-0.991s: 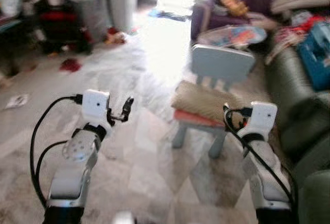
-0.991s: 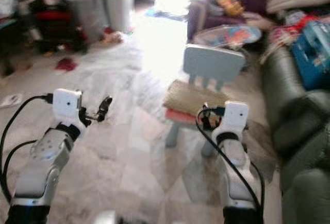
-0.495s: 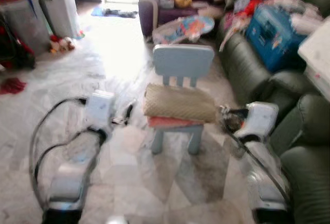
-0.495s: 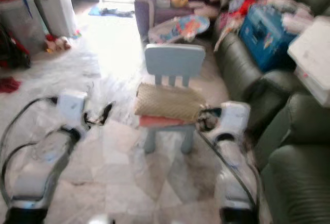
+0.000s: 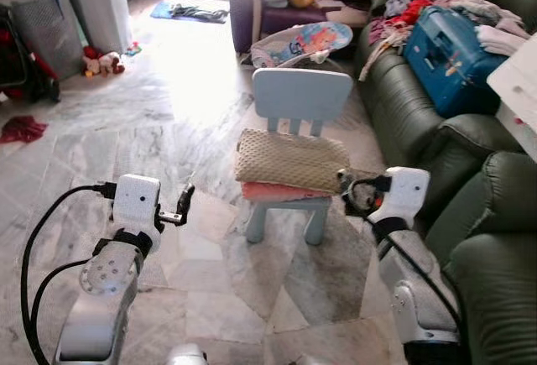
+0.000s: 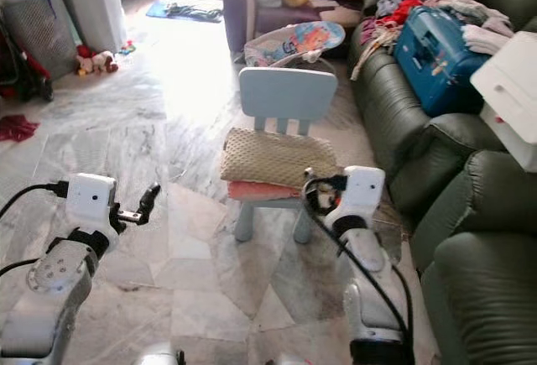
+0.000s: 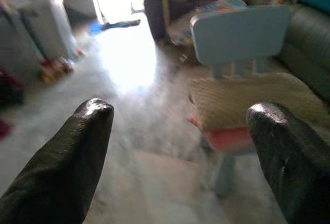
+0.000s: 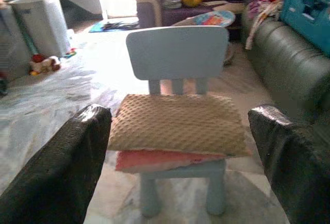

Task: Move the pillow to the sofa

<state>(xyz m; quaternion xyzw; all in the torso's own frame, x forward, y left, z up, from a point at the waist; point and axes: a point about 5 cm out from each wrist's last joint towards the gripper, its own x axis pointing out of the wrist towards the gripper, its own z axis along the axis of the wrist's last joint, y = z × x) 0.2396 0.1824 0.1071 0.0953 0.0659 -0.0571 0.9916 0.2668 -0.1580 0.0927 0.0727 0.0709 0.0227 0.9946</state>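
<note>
A tan textured pillow (image 5: pixel 289 159) lies on a pink cushion (image 5: pixel 281 191) on the seat of a small light-blue child's chair (image 5: pixel 302 96). A dark green leather sofa (image 5: pixel 403 109) runs along the right side. My right gripper (image 5: pixel 351 194) hovers open just off the pillow's right corner, and in the right wrist view its black fingers (image 8: pixel 77 157) stand apart on either side of the pillow (image 8: pixel 178 123). My left gripper (image 5: pixel 180 204) is open over the floor, left of the chair, with nothing between its fingers (image 7: pixel 72 157).
On the sofa lie a blue suitcase (image 5: pixel 453 46), clothes (image 5: pixel 403 13) and a white box (image 5: pixel 522 80). Behind the chair are a baby bouncer (image 5: pixel 302 42) and a purple armchair (image 5: pixel 277 8). A grey bin (image 5: pixel 92 4) and a red cloth (image 5: pixel 21 128) sit at the left on the marble floor.
The camera has swung right, so the chair now sits in the middle and the picture is sharp. Both arms have moved a little, fingers still apart.
</note>
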